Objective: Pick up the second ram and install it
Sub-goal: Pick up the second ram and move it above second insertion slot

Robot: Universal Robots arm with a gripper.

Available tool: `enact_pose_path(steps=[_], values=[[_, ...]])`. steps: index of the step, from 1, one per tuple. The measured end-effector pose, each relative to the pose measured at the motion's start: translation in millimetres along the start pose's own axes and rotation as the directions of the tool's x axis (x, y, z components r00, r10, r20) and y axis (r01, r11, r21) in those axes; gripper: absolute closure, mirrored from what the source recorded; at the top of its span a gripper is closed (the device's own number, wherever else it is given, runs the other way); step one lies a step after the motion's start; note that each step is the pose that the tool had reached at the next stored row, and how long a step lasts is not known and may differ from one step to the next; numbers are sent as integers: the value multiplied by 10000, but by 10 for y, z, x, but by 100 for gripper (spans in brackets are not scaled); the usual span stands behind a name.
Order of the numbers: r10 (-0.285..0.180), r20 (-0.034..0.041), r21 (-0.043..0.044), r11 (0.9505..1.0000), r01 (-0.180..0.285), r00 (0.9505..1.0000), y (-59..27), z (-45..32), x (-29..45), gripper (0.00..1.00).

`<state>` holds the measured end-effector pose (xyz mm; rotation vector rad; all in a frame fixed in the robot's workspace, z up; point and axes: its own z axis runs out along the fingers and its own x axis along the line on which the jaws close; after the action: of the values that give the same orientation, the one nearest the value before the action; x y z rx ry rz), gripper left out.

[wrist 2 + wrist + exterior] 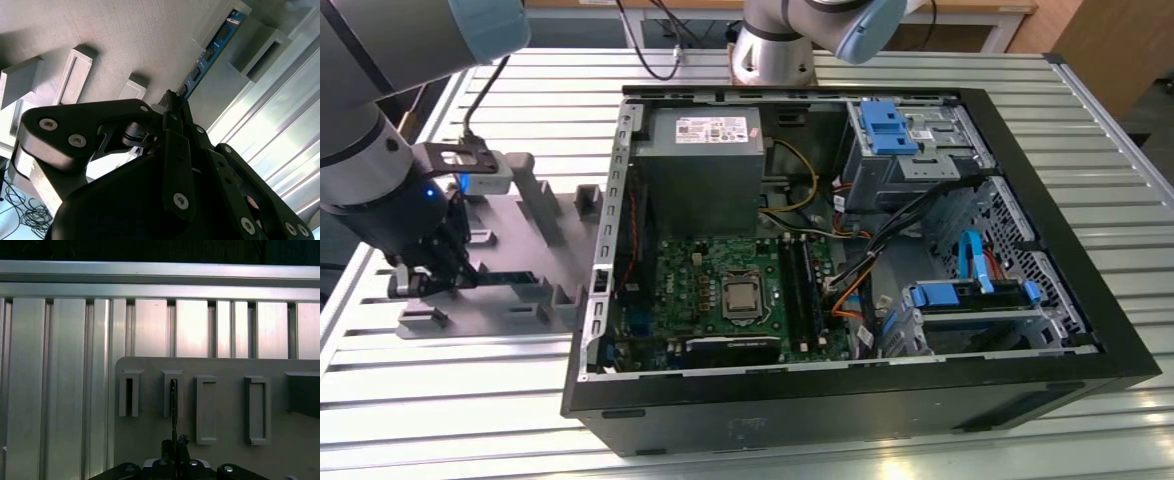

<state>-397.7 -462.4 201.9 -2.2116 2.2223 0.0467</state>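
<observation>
**As the jaws bite, the ram is at the fixture**

Where the gripper [172, 104] comes to a point in the second wrist view, the jaws are clamped on the near end of the ram [210, 52]. It's a thin blue-green strip with black chips along its face, running away from the tips at a slant. Its far end reaches a post of the grey fixture [125, 40]; whether it sits in that slot or is just clear of it, I cannot tell.

In the first wrist view the ram [173, 407] shows edge-on, a dark line from the gripper [175, 445] to one of the narrow slotted posts on the fixture [150, 440]. The ribbed metal table [65, 365] lies beyond.

Out to the exterior view: the gripper [427, 272] is low over the fixture [540, 205] at that view's left, and the ram [500, 274] pokes out level towards the right. Beside the fixture, on the table [1081, 130], lies the open case [1121, 350]. The motherboard [687, 270] is on its floor, well apart from the ram.
</observation>
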Motion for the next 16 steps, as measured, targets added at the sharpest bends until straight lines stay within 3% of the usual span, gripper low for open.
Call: enact_pose_path(steps=[14,16], values=[[0,1,1,10000,0,10000,0,-33,-1,86],[0,1,0,10000,0,10000,1,-91,-2,86]])
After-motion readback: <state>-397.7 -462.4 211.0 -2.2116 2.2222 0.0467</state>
